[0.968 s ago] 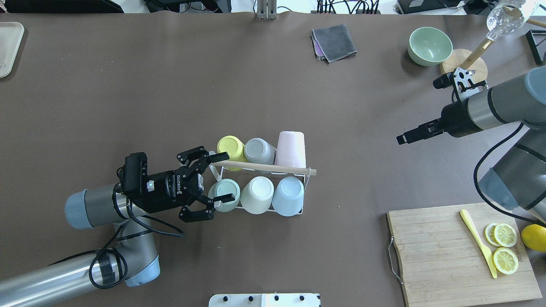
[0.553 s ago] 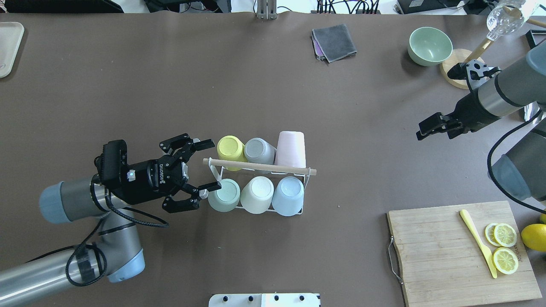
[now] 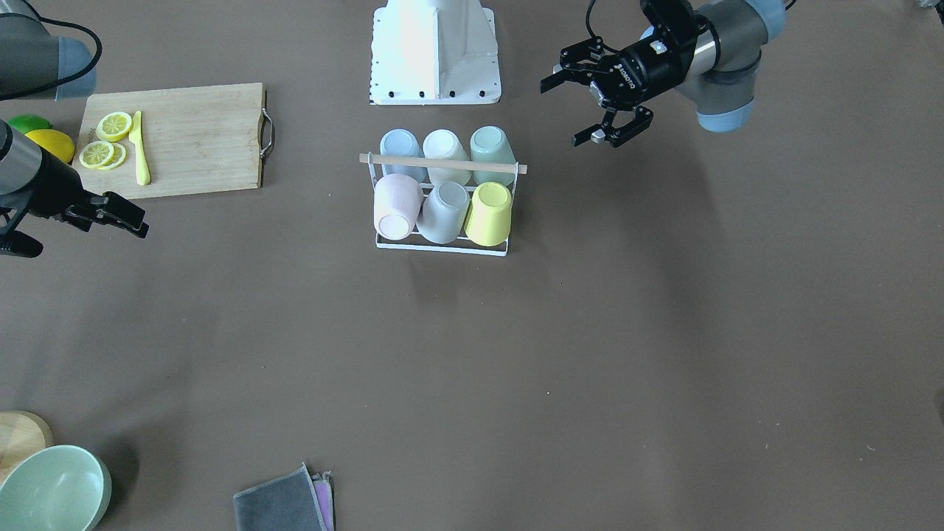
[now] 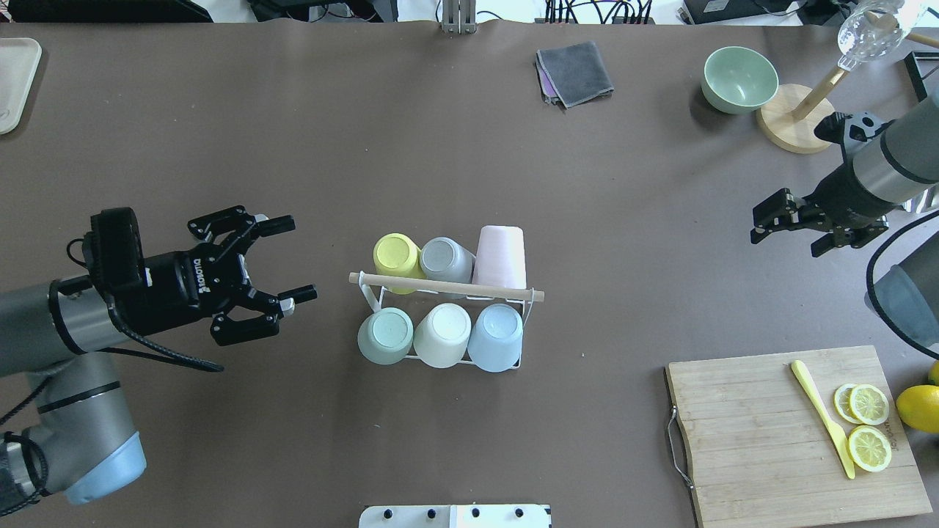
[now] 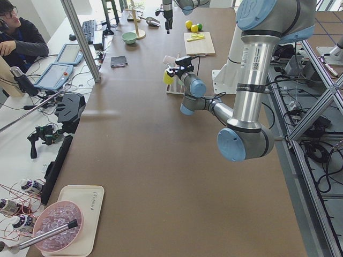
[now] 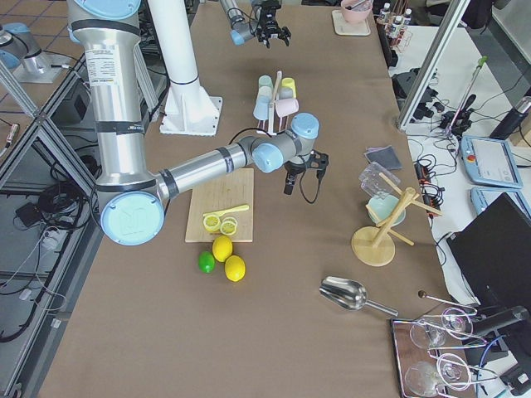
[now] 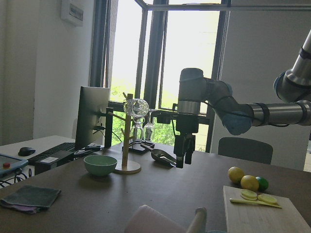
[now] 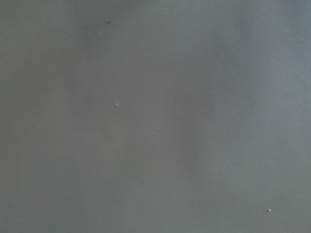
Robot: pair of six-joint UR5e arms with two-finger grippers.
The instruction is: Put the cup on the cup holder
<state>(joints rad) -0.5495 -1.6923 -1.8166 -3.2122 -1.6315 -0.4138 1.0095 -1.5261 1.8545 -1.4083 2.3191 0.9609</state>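
- Bench (image 4: 469, 147): brown surface filling the overhead view. No loose cup could be seen anywhere on it.
- Cup holder (image 4: 447, 287): white wire rack with a wooden rod across its top, standing just below the middle of the overhead frame. Both rows of three were occupied.
- Left gripper (image 4: 302, 257): at centre left of the overhead frame and upper right of the front-facing view (image 3: 562, 112). Its jaws were spread wide and held nothing. It stood well apart from the rod's near end, touching neither rack nor cup.
- Right gripper (image 4: 766, 220): at the right edge of the overhead frame, far from the rack. Its jaws were wide open with nothing between them, and it was moving further to the right.
- Cups, six, all inverted on the prongs.
  - Upper row: yellow cup (image 4: 396, 253), grey cup (image 4: 444, 258) and pink cup (image 4: 500, 257), the pink one tipped over further than its neighbours.
  - Lower row: green cup (image 4: 385, 336), cream cup (image 4: 441, 334) and blue cup (image 4: 495, 336).
- Step, as judged: placement finished, with the green cup, nearest the left gripper, seated and released.
- Next move, as judged: only carrying the left arm clear, keeping the spread jaws off the projecting rod end.
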